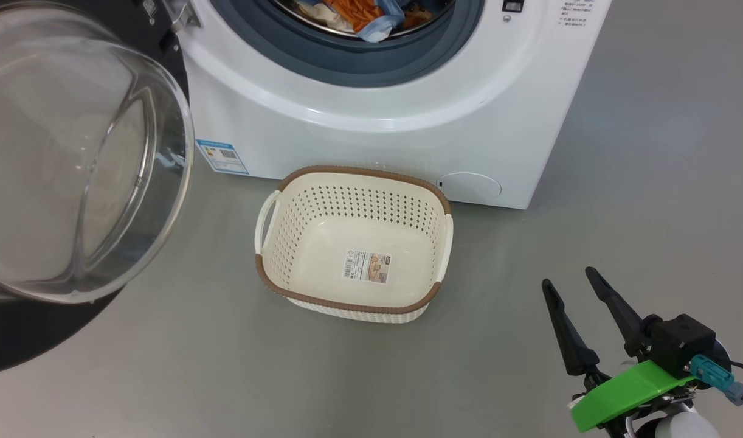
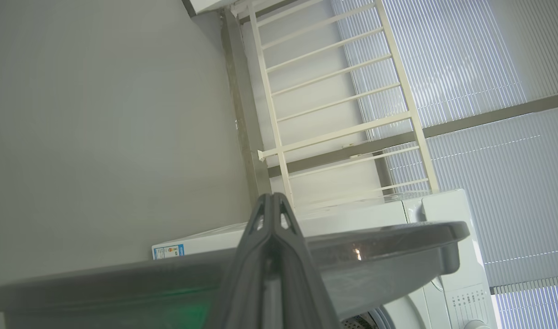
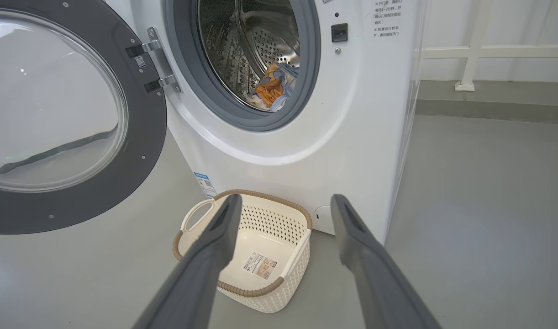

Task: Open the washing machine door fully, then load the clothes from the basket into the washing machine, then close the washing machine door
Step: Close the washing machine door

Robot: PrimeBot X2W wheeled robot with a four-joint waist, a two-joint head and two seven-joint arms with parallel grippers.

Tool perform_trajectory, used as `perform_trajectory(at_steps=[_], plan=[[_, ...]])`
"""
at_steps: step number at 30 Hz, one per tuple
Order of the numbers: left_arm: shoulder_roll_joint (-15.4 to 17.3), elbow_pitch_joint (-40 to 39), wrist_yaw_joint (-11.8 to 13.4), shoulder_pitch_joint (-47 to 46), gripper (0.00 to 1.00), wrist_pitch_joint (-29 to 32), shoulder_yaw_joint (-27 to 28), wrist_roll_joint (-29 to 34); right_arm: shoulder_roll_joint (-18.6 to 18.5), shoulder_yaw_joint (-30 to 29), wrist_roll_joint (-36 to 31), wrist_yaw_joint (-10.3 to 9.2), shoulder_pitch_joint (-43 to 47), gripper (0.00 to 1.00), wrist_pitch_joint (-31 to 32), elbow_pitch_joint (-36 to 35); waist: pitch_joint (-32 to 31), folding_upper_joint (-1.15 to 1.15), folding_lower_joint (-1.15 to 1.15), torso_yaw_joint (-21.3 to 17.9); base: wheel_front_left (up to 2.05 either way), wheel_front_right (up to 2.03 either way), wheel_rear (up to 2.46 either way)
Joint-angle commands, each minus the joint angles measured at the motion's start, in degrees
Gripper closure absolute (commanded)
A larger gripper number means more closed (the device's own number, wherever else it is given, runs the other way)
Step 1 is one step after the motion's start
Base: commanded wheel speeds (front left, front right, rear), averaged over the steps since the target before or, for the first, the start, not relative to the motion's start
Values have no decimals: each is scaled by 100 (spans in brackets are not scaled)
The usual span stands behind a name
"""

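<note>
- While the left gripper [image 2: 272,197] is clenched, fingers pressed flat together with nothing seen between them, the right gripper [image 1: 568,277] is released, fingers spread wide, holding nothing.
- Left side: in its wrist view the fingers rise across the washing machine door [image 2: 388,242], which is seen edge-on just past them. Contact with the rim: cannot tell.
- Right side: low at the right of the head view, over bare grey floor [image 1: 651,182], well apart from the basket [image 1: 359,173]. Its wrist view looks between the fingers at the basket and the machine front.
- The basket stands upright on the floor, just in front of the washing machine [image 1: 377,134], by its lower front panel. A printed label [image 1: 366,266] lies on the basket's bare bottom.
- The clothes [image 1: 362,15] are inside the steel drum [image 3: 260,41], bunched low near the opening. Orange and light blue fabric shows just behind the grey rubber ring [image 1: 347,61].
- The door is swung wide open to the robot's left on its hinge [image 3: 155,64], black rim around a clear glass bowl that bulges toward the head camera.
- A blue sticker [image 1: 221,156] sits low on the machine's front, left corner, beside the open door.
- Past the machine in the left wrist view: a white railing [image 2: 334,91] and ribbed window panels [image 2: 466,55].
</note>
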Motion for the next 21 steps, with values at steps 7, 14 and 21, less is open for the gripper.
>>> perform_trajectory(at_steps=[7, 14, 21], plan=[[168, -612, 192, 327, 100, 869, -168, -323, -19, 147, 109, 9, -151, 0, -38, -65, 25, 0, 0, -17, 0, 0, 0], [31, -1104, 471, 639, 100, 1495, -208, -642, -3, 139, 130, 9, -153, 0, -64, 6, -10, 0, 0, -8, 0, 0, 0], [-130, -1591, 658, 864, 100, 2193, -353, -1025, 25, 156, 149, 9, -163, 0, -76, 51, -41, 0, 0, -8, 0, 0, 0]])
